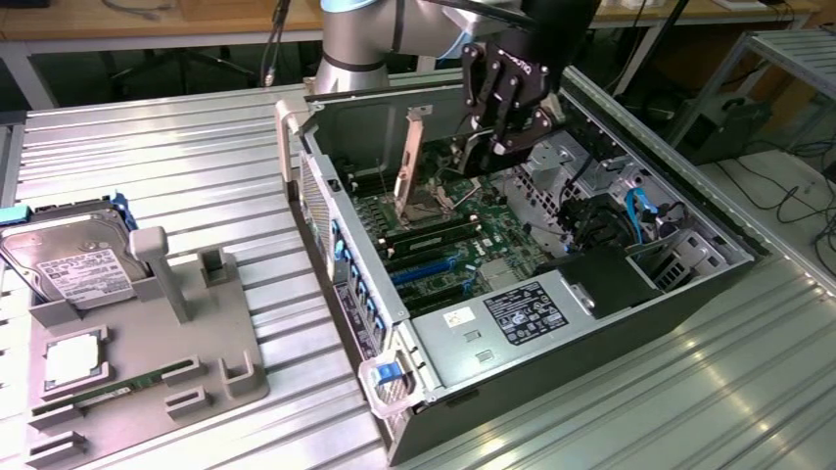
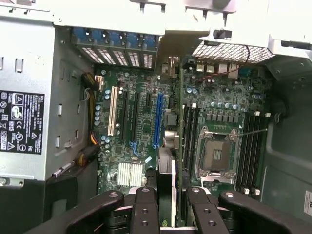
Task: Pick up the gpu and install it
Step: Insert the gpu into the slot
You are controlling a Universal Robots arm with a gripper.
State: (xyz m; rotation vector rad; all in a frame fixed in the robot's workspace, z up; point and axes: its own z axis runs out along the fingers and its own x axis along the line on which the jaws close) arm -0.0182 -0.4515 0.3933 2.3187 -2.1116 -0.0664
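Already lifted | gripper (image 1: 490, 157) jaws clamped on gpu (image 1: 414, 162), held edge-down over open computer case (image 1: 679, 284) | card not yet seated on motherboard (image 2: 141, 122)

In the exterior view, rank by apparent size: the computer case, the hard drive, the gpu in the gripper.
1. computer case, by far the largest.
2. hard drive.
3. gpu, held edge-on over the case, so its apparent size is misleading; ranking against the hard drive is unsure.

gpu (image 1: 415, 166) upright above motherboard (image 1: 477, 245), inside case (image 1: 575, 382)
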